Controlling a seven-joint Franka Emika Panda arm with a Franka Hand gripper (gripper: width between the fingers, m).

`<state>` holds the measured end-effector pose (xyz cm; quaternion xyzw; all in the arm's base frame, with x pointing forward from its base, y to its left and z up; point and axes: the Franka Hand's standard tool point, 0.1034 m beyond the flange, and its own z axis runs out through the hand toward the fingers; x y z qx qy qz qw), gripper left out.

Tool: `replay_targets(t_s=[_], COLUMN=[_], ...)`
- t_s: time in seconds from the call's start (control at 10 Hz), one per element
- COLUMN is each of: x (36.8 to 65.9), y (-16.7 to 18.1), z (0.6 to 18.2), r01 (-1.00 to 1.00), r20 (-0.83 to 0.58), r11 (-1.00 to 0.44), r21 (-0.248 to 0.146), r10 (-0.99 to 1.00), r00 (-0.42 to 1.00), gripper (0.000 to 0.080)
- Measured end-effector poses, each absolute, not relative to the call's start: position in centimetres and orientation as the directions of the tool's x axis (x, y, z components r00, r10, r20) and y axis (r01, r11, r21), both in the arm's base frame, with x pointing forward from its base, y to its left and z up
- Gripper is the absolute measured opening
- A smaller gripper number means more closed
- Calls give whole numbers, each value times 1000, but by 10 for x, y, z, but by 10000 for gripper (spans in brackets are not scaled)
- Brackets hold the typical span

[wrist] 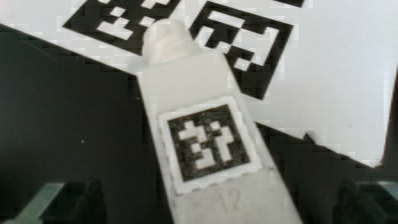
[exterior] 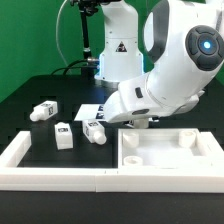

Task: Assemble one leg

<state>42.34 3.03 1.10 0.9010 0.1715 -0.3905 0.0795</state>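
The step in hand looks like the grasp on the leg (wrist: 206,135). The gripper (wrist: 210,204) hangs over it with its jaws spread wide. In the wrist view a dark finger (wrist: 54,203) shows on either side of the post, both clear of it, and nothing is held.

The leg lies flat with its tag face up. Its narrow end reaches across the edge of the marker board (wrist: 317,115), and the rest of its body lies over the black table (wrist: 54,110). In the exterior view the arm (exterior: 175,70) fills the upper right of the frame and hides the jaws. The leg under them is probably the one mostly hidden beneath the arm, just right of centre, though the match is not certain. Three other legs lie at centre left. The tray-like piece (exterior: 165,155) sits at lower right.

To grasp well, the wrist should turn a little, since the post lies slightly askew to the line between the fingers and the pads ought to meet its long sides squarely. The descent should stop short of the marker board. The grip belongs on the thick body near the tag, leaving the narrow end free. The closing should be slow, because one finger touching first would swivel the post.
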Motion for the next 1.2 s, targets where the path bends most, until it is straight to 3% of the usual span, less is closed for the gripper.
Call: replay_targets(t_s=[0.3, 0.5, 0.6, 0.9, 1.0, 1.2], x=[423, 423, 423, 427, 433, 483], y=[29, 28, 28, 28, 27, 36], z=[11, 11, 11, 12, 28, 74], r01=[368, 367, 367, 365, 347, 263], r20=[-731, -731, -731, -718, -741, -710], r11=[-930, -930, -930, -931, -938, -964], r21=[9, 9, 9, 12, 4, -29], r10=[245, 244, 244, 246, 230, 205], r00=[637, 637, 637, 651, 631, 674], gripper=[649, 375, 285, 285, 285, 285])
